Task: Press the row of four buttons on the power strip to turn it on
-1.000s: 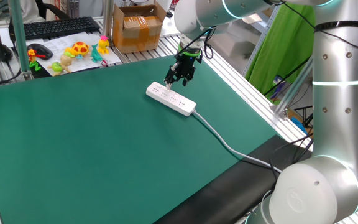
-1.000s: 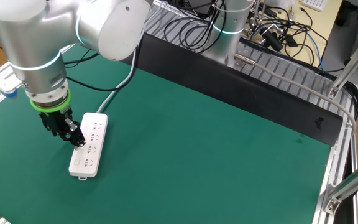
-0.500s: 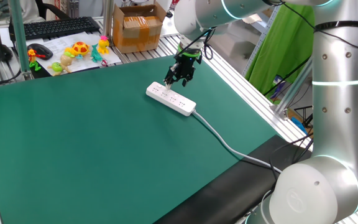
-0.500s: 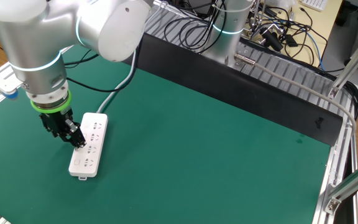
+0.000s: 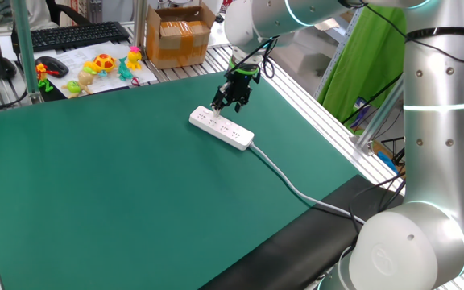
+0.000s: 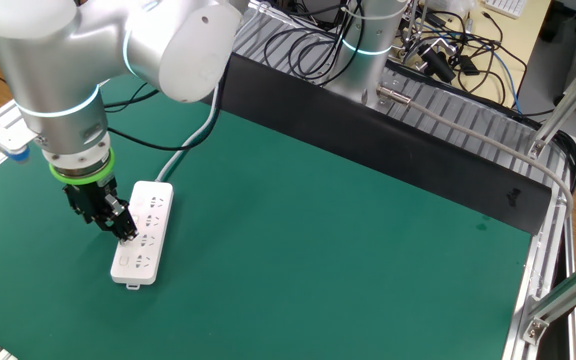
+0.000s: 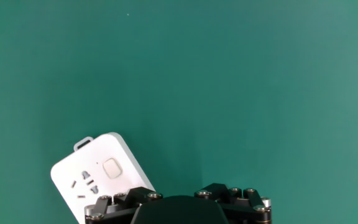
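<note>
On the green tabletop [image 5: 119, 185], the spread black tool [image 6: 118, 228] hovers over the long white plastic power strip [image 6: 142, 232], whose length runs past it toward the cable.

The white power strip [image 6: 143, 233] lies flat on the green worktop [image 6: 348, 260], its cable [image 6: 183, 150] trailing away behind the arm. The dark fingers [image 6: 126, 232] point down at the strip's near long edge, toward the end away from the cable.

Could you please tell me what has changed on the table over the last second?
Very little: the gripper has lowered slightly toward the power strip, hovering over the end away from the cable. Nothing was grasped or released. The strip and cable have not moved.
</note>
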You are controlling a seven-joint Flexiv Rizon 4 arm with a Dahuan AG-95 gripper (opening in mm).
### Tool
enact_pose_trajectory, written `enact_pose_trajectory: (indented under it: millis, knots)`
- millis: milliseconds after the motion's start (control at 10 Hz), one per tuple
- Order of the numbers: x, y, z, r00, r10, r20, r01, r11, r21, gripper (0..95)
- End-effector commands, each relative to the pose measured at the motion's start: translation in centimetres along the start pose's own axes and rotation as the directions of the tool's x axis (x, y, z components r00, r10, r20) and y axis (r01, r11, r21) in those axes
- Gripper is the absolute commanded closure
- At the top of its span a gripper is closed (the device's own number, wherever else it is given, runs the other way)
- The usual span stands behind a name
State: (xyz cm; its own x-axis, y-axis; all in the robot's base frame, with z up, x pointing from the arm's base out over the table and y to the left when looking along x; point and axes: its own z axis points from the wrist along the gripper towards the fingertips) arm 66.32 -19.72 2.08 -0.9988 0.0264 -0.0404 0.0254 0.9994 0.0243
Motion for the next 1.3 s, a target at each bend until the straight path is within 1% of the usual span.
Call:
enact_pose_trajectory:
  millis: [100, 400, 900, 1300]
  knots:
    - [0.09, 0.02, -0.02, 1.000, -0.001, 0.003, 0.001, 1.000, 0.002, 19.0]
    - [0.02, 0.09, 0.20, 1.000, -0.001, 0.002, 0.001, 1.000, 0.005, 19.0]
    - [-0.03, 0.14, 0.37, 1.000, -0.001, 0.000, 0.001, 1.000, 0.001, 19.0]
    - [0.20, 0.19, 0.43, 1.000, 0.000, -0.001, 0.000, 1.000, 0.001, 19.0]
